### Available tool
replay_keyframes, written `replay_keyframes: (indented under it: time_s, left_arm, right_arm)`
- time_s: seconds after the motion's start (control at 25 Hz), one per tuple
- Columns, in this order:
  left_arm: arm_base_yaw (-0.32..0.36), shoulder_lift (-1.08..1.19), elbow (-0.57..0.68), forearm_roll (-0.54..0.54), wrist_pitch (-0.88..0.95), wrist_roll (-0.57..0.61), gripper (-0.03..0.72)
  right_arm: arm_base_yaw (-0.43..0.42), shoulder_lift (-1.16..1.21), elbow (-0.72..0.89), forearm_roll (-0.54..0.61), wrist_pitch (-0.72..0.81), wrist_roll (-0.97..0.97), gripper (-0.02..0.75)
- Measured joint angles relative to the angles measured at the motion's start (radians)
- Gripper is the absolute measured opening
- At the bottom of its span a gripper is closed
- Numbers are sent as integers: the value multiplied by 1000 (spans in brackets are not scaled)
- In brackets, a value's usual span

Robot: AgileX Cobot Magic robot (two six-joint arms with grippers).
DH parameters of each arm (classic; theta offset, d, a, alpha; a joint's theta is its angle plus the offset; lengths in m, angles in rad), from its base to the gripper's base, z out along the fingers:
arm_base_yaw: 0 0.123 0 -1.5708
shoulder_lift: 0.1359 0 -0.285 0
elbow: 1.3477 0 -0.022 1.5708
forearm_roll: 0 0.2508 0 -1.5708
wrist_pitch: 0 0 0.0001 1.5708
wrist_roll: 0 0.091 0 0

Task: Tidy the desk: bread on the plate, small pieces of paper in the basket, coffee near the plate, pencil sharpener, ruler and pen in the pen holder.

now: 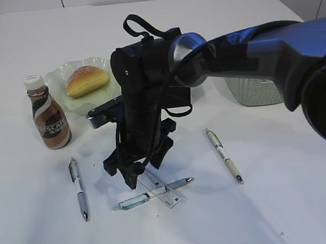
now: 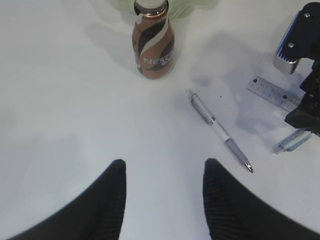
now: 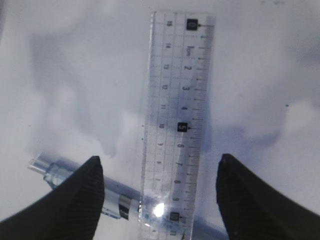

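Bread [image 1: 87,79] lies on the plate [image 1: 56,80]; coffee bottle [image 1: 48,115] stands just beside the plate. Both items judged complete. Outstanding: the ruler [image 3: 177,120], lying across one pen [image 3: 80,182] on the counter [image 1: 283,191], plus two further pens [image 1: 78,187] [image 1: 223,154] lying apart. No sharpener or paper scraps visible.

My right end effector [image 3: 159,200] hangs directly over the ruler, jaws spread, clamping nothing. My left end effector [image 2: 165,200] hovers apart, empty, over bare counter. The basket [image 1: 254,91] sits behind my right arm. Open room all round; counter edges well off.
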Motion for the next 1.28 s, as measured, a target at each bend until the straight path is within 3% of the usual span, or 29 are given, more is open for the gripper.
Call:
replay_keyframes:
  time_s: [0.76, 1.08, 1.28]
  left_arm:
    - [0, 0, 0, 6, 0, 0, 347]
    - [0, 0, 0, 6, 0, 0, 348]
    - [0, 0, 0, 6, 0, 0, 347]
  right_arm:
    - [0, 28, 0, -43, -2, -2, 544]
    - [0, 28, 0, -50, 5, -2, 489]
    - [0, 28, 0, -52, 6, -2, 404]
